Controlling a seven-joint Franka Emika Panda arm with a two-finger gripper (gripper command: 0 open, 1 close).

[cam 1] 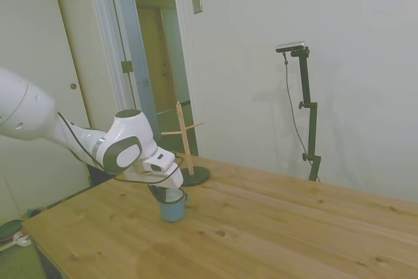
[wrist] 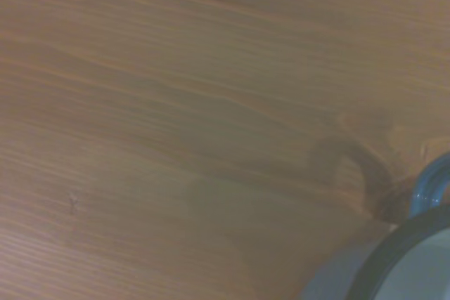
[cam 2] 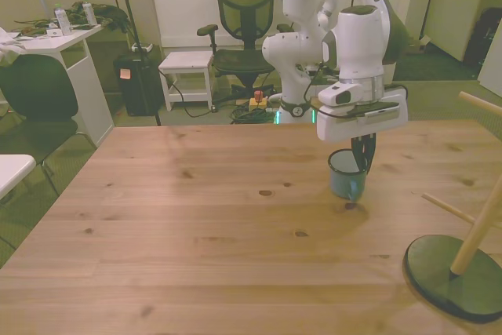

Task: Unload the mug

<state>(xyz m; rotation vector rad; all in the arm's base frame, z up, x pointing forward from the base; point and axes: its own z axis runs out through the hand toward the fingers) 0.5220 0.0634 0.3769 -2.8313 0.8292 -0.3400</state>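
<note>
We see the mug (cam 1: 173,208) upright on the table (cam 1: 274,233), approx. mid-width toward the robot's side in the front view, w/ its white inside and dark rim showing (cam 2: 346,172). The gripper (cam 1: 167,195) hangs straight over it; in the front view dark fingers (cam 2: 361,154) drop at the mug's rim on the front view's right, one seemingly inside the cup. We can't tell whether they pinch the wall or stand slack, since the flange hides the gap in the side view and the fingers merge into one dark shape in the front view.

The stand (cam 1: 187,155), a wooden post w/ pegs on a dark round base, sits just beyond the mug in the side view, near but apart. In the front view its base (cam 2: 455,278) lies at the near right corner, well apart from the mug.

Wrist view: mostly bare wood grain, blurred; a slice of the mug's rim (wrist: 394,258) and its handle (wrist: 427,186) at one corner, and the handle's shadow on the wood.
</note>
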